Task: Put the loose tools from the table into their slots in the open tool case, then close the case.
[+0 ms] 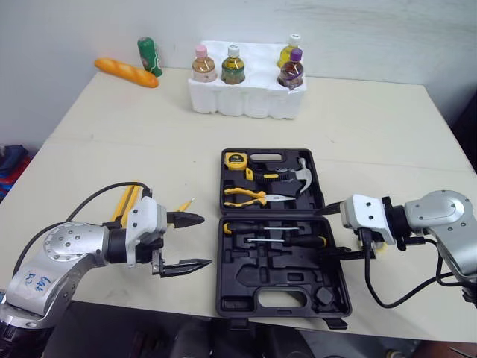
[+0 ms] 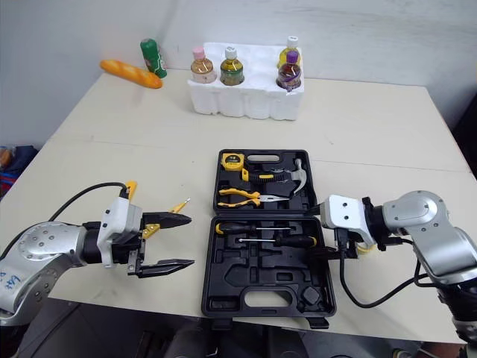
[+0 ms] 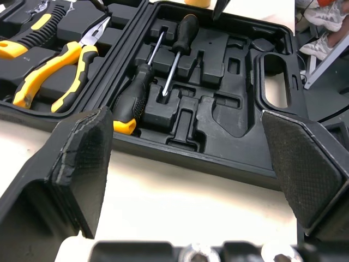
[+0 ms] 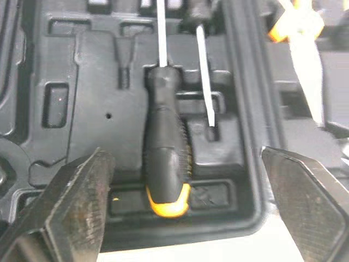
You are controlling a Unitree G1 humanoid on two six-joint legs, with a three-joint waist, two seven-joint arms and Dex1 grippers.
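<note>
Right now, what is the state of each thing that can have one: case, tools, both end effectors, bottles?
Black plastic tool case: open, lying flat.
Two black-handled screwdrivers: lying in the case.
Yellow-handled pliers: in its slot.
Yellow-handled loose tool: on table, outside case.
Left end effector: open, empty.
Right end effector: open, empty.
Four capped bottles: upright in white foam tray.

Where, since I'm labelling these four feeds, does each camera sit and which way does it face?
Left eye: on the head, facing forward and down over the tool case on the table; left gripper and right gripper show.
Right eye: the head's other eye; same scene, same arms.
Left wrist: on the left arm, looking between its fingers toward the case's screwdrivers and pliers.
Right wrist: on the right arm, looking between its fingers at the screwdrivers.
Shared: both wrist views show the screwdrivers.
</note>
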